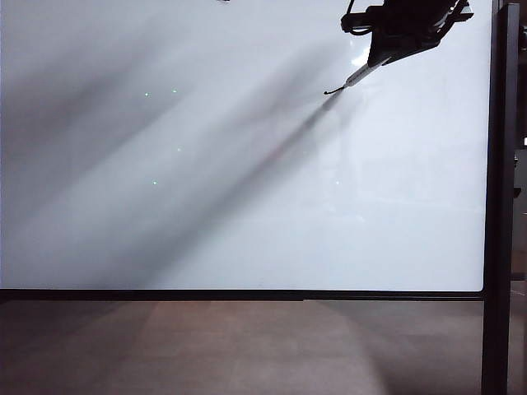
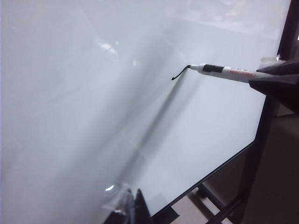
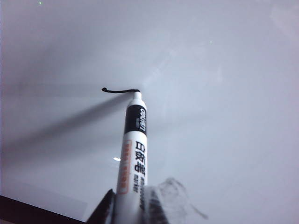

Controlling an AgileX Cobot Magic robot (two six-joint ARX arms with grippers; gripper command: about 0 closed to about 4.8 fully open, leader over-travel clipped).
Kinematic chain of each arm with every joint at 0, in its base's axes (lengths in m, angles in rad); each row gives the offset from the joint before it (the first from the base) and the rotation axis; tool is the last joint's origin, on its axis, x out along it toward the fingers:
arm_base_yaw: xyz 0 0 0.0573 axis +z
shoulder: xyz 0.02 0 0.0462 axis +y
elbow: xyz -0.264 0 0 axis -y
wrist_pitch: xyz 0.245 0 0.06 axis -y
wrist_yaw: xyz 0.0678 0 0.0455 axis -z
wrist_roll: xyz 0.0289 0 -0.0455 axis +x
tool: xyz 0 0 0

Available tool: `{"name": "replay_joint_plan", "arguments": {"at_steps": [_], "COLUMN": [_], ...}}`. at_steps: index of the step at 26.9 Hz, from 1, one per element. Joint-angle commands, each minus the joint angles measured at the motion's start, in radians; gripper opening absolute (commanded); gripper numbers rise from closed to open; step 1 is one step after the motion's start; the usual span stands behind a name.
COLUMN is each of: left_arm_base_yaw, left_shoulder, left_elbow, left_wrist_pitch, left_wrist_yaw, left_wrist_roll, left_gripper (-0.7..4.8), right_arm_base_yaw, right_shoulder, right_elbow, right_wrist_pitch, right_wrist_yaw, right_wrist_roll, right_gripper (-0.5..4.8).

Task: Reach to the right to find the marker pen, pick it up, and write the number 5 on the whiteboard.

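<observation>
A: Exterior view first: the right gripper sits high at the upper right of the whiteboard, black and bulky, pinching the marker pen, which angles down to the left with its tip on the board.

B: And a short dark stroke sits right at that tip (just a little hooked line, no full figure). A long shadow runs down-left from it across the glossy panel, and the black side post stands at the right edge.

A: Left wrist view now: the pen comes in from the right, white barrel with a black band, tip touching the board at the curled stroke. The right gripper is clamped on the pen's rear end.

B: The left gripper only peeks in at the near edge, well apart from the pen. Spread or pressed together? Pressed together.

A: Right wrist view: the pen points away toward the board, the right gripper pinching its barrel, and the stroke runs left from the tip.
</observation>
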Motion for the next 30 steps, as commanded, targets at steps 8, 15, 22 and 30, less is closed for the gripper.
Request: {"name": "replay_joint_plan", "arguments": {"at_steps": [8,15,22,30], "left_arm_base_yaw": [0.000,0.000,0.000,0.000], "left_shoulder": [-0.002,-0.003,-0.003,-0.003], "left_elbow": [0.005,0.005,0.005,0.005], "left_wrist_pitch": [-0.006,-0.010,-0.010,-0.033], "left_wrist_yaw": [0.000,0.000,0.001,0.000], "left_wrist_roll": [0.003,0.003,0.003,0.003], "left_gripper": [-0.05,-0.05,-0.05,-0.05], "right_arm_base_yaw": [-0.016,0.031,0.080,0.087], "right_shoulder": [-0.014,-0.076,-0.084,-0.042], "right_elbow": [0.008,0.007,0.007,0.007], "right_wrist_pitch": [0.005,-0.051,-0.069,-0.063], "right_wrist_yaw": [0.033,-0.029,-0.033,0.005], "right_wrist_roll": [0.002,0.011,0.013,0.006], "right_gripper": [-0.06,-0.06,-0.06,-0.06]}}
